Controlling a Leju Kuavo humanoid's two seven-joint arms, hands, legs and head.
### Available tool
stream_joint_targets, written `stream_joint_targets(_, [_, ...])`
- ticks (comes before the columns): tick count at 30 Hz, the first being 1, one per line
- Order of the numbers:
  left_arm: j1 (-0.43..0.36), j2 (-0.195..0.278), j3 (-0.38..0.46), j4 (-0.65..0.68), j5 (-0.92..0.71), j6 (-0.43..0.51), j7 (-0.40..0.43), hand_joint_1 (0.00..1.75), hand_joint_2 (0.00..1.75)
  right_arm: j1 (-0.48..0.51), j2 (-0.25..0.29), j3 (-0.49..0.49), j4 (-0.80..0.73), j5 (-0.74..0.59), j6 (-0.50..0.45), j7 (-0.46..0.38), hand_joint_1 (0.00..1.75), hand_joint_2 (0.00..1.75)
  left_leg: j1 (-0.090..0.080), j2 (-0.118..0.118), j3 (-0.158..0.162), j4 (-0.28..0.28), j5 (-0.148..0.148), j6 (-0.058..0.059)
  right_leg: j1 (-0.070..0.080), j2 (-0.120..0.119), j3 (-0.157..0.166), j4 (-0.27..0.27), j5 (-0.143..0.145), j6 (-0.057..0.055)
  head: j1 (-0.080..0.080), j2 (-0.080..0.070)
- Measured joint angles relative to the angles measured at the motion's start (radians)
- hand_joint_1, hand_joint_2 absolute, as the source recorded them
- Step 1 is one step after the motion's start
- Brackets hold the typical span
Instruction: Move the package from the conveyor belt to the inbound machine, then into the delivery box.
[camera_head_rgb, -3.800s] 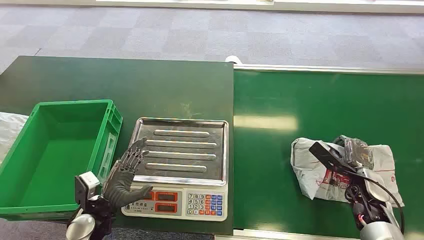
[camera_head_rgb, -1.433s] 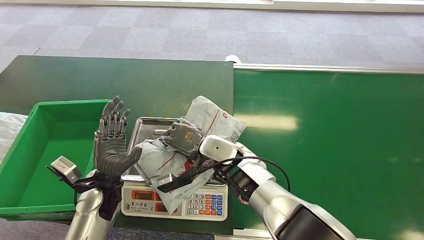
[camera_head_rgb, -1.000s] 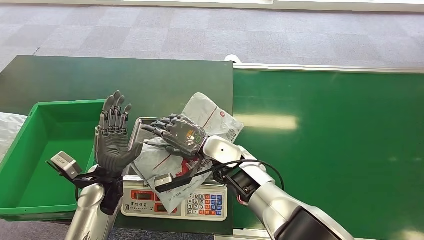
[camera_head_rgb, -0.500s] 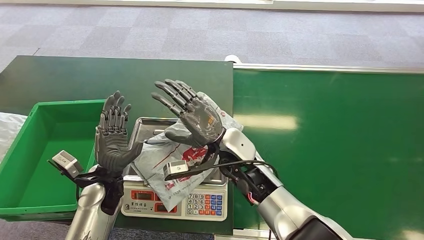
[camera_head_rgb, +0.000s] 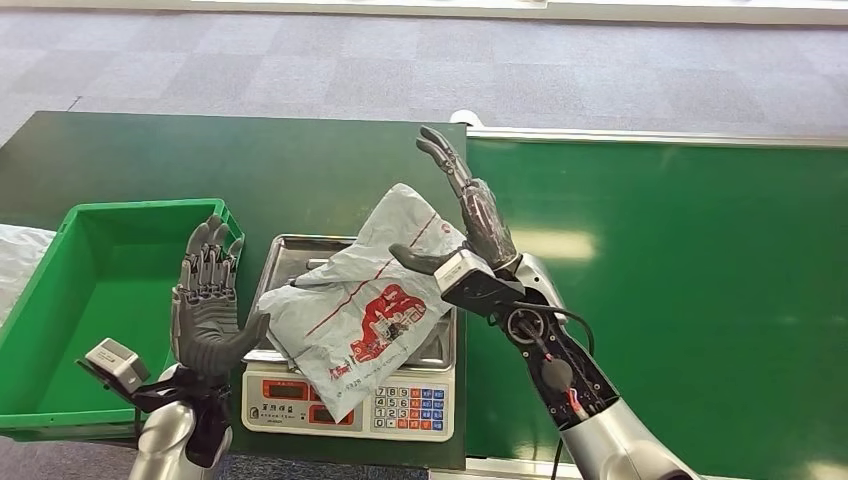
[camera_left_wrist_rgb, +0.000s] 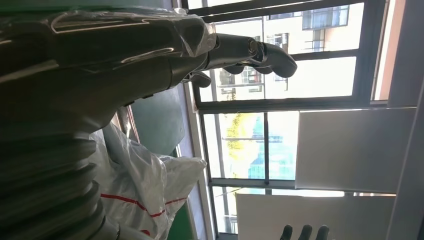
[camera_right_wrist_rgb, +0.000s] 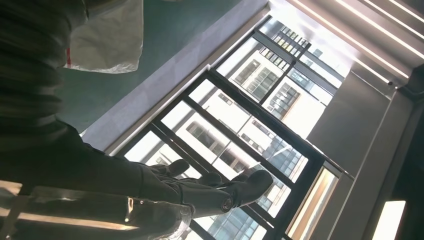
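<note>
A crumpled grey package (camera_head_rgb: 360, 300) with red print lies on the steel pan of the scale (camera_head_rgb: 300, 258), its lower corner hanging over the display panel. My right hand (camera_head_rgb: 468, 215) stands raised beside the package's right edge, fingers spread and pointing up, holding nothing; the thumb sits close to the bag. My left hand (camera_head_rgb: 205, 305) is raised at the scale's left side, palm toward the package, fingers apart. The package (camera_left_wrist_rgb: 137, 175) also appears past the left hand (camera_left_wrist_rgb: 150, 45) in the left wrist view. The right wrist view catches the right hand (camera_right_wrist_rgb: 200, 190) and a corner of the package (camera_right_wrist_rgb: 107, 40).
A green delivery box (camera_head_rgb: 110, 290) stands left of the scale. The green conveyor belt (camera_head_rgb: 680, 290) runs to the right, edged by a metal rail (camera_head_rgb: 650, 137). The scale and box sit on a dark green table (camera_head_rgb: 200, 160).
My right hand let go of the package on the scale, opened, and swung up and right. The left hand rose slightly. The package now lies uncovered on the pan.
</note>
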Motion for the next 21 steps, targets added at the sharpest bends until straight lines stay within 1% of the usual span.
stream_joint_targets(8, [0.007, 0.002, 0.007, -0.009, -0.002, 0.001, 0.000, 0.00, 1.75, 0.007, -0.017, -0.015, -0.024, -0.014, 0.000, 0.006, 0.00, 1.75, 0.000, 0.000, 0.000, 0.000, 0.000, 0.000, 0.000, 0.000, 0.000, 0.000, 0.000, 0.000, 0.000, 0.000])
stream_joint_targets(10, [0.008, 0.002, 0.009, -0.009, -0.007, 0.004, 0.000, 0.00, 1.75, 0.012, -0.021, -0.032, -0.026, -0.053, -0.007, 0.027, 0.00, 1.75, 0.000, 0.000, 0.000, 0.000, 0.000, 0.000, 0.000, 0.000, 0.000, 0.000, 0.000, 0.000, 0.000, 0.000])
stream_joint_targets(12, [0.011, 0.002, 0.011, -0.010, -0.015, 0.009, 0.000, 0.00, 1.75, 0.025, -0.033, -0.064, -0.026, -0.123, -0.007, 0.064, 0.00, 1.75, 0.000, 0.000, 0.000, 0.000, 0.000, 0.000, 0.000, -0.001, 0.000, 0.000, 0.000, 0.000, 0.000, 0.000])
stream_joint_targets(14, [0.021, 0.005, 0.013, -0.017, -0.030, 0.004, 0.000, 0.00, 1.75, 0.053, -0.057, -0.111, -0.031, -0.203, 0.003, 0.094, 0.00, 1.75, 0.000, -0.001, 0.000, 0.000, 0.000, 0.000, 0.000, -0.002, 0.001, 0.000, 0.000, 0.000, 0.000, 0.000])
stream_joint_targets(17, [0.047, 0.011, 0.014, -0.043, -0.061, -0.021, 0.000, 0.00, 1.75, 0.127, -0.110, -0.195, -0.056, -0.292, 0.041, 0.115, 0.00, 1.75, -0.001, -0.002, -0.001, 0.000, -0.001, 0.000, -0.001, -0.002, 0.001, 0.000, 0.000, 0.000, 0.000, 0.000])
stream_joint_targets(19, [0.058, 0.014, 0.016, -0.055, -0.080, -0.033, 0.000, 0.00, 1.75, 0.167, -0.135, -0.239, -0.068, -0.315, 0.065, 0.128, 0.00, 1.75, -0.001, -0.001, -0.001, 0.000, -0.001, 0.000, -0.001, -0.002, 0.000, 0.000, 0.000, 0.000, 0.000, 0.000])
stream_joint_targets(21, [0.064, 0.015, 0.017, -0.063, -0.103, -0.048, 0.001, 0.00, 1.75, 0.193, -0.155, -0.264, -0.071, -0.309, 0.075, 0.143, 0.00, 1.75, 0.000, -0.001, -0.001, 0.000, -0.001, 0.000, -0.001, -0.001, 0.000, 0.000, 0.000, 0.000, 0.000, 0.000])
